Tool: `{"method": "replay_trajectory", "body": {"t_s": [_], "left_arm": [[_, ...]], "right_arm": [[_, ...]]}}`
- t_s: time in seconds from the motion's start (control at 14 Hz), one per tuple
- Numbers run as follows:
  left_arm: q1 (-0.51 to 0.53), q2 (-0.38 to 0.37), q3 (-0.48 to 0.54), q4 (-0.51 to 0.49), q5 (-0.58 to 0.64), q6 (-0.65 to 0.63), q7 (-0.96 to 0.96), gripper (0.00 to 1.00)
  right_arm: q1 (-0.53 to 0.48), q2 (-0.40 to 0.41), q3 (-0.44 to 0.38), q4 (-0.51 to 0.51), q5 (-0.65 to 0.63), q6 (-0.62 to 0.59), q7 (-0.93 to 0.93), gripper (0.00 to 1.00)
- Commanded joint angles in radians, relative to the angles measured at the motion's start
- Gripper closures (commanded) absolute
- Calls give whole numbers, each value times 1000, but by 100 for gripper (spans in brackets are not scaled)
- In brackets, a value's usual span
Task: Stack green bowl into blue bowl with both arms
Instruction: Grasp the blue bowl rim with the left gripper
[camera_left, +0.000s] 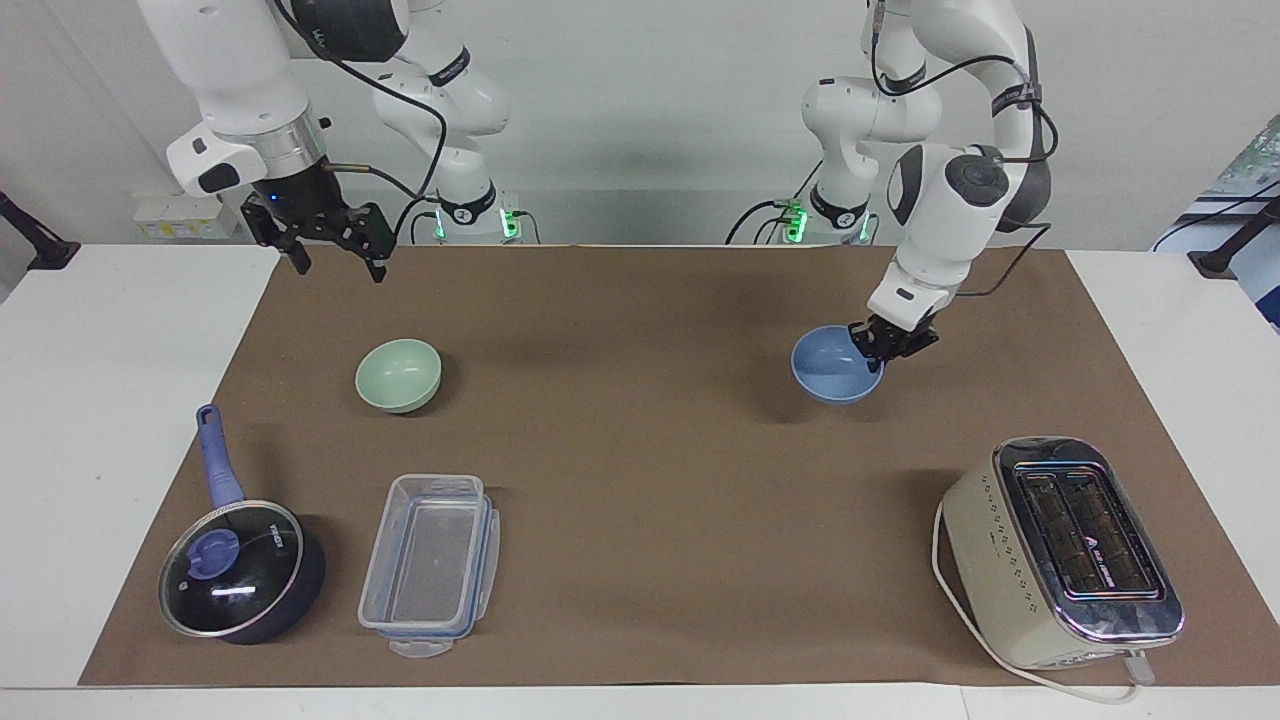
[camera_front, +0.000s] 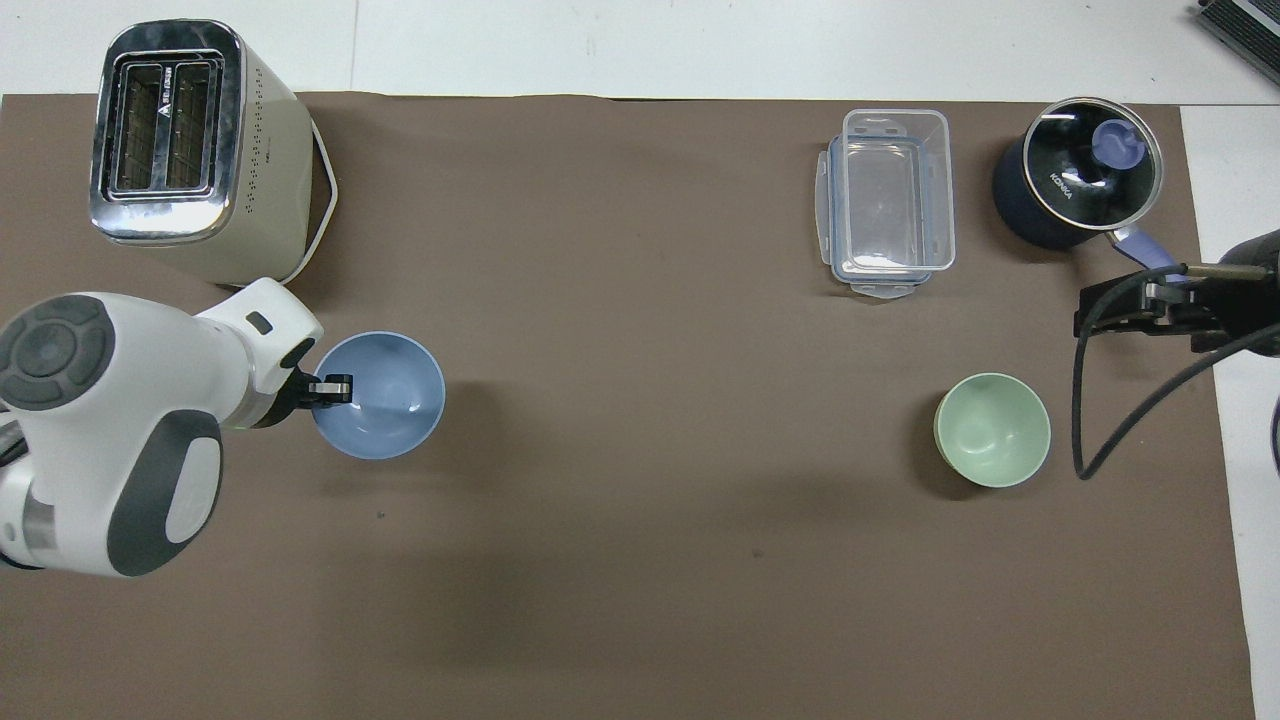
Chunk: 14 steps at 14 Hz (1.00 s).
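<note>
The periwinkle-blue bowl (camera_left: 833, 377) hangs a little above the brown mat, toward the left arm's end; it also shows in the overhead view (camera_front: 385, 400). My left gripper (camera_left: 878, 355) is shut on its rim, one finger inside the bowl (camera_front: 335, 388). The pale green bowl (camera_left: 398, 374) sits upright and empty on the mat toward the right arm's end (camera_front: 992, 429). My right gripper (camera_left: 340, 266) is open and empty, raised above the mat's edge, and it waits; in the overhead view it (camera_front: 1130, 312) covers the saucepan's handle.
A cream toaster (camera_left: 1060, 545) (camera_front: 190, 150) stands farther from the robots than the blue bowl. A clear plastic container (camera_left: 430, 565) (camera_front: 888, 200) and a lidded dark saucepan (camera_left: 240, 570) (camera_front: 1075, 185) lie farther out than the green bowl.
</note>
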Motion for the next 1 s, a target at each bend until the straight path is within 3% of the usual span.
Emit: {"method": "replay_trajectory", "body": {"t_s": [0.0, 0.64, 0.93], "left_arm": [[-4, -4, -6, 54, 6, -68, -15, 100], [-194, -9, -15, 16, -77, 45, -159, 100], [-313, 31, -14, 5, -106, 87, -207, 100]], "right_arm": [[-10, 2, -3, 3, 22, -3, -26, 0], [-12, 0, -4, 3, 22, -3, -26, 0], [-17, 0, -4, 2, 21, -3, -27, 0]]}}
